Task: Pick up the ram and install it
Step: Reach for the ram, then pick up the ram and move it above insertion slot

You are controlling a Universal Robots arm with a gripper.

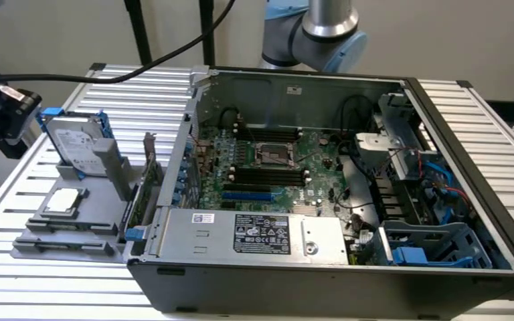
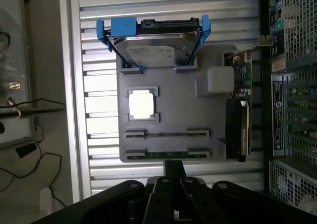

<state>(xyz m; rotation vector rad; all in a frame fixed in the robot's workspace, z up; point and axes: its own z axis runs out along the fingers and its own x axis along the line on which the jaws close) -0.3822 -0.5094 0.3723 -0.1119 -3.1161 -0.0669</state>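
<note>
On the slatted table point(image 1: 25, 287), a grey tray point(image 1: 96, 200) sits towards the exterior view's left. It is the holder for the loose parts. At the tray's far end a hard drive point(image 1: 74, 144) stands on edge in a blue caddy point(image 2: 115, 27). Mid-tray, a square processor chip point(image 1: 63, 200) lies flat in its recess. At the tray's near end are two rows of slotted holders. The ram point(image 2: 166, 154) is a thin dark-green strip seated on edge in the row closest to the gripper point(image 2: 174, 165). The fingers are pressed together with nothing between them, and they hang over that end of the tray. They do not touch it. An expansion card point(image 2: 241, 80) stands upright along the tray's edge, on the side towards the computer case point(image 1: 328, 294).

Just beside the tray on the exterior view's right, the case lies open. It holds a green motherboard point(image 1: 266, 167), a silver power supply point(image 1: 248, 234) along the front wall and a blue drive cage point(image 1: 436, 247) in the corner farthest from the tray.
</note>
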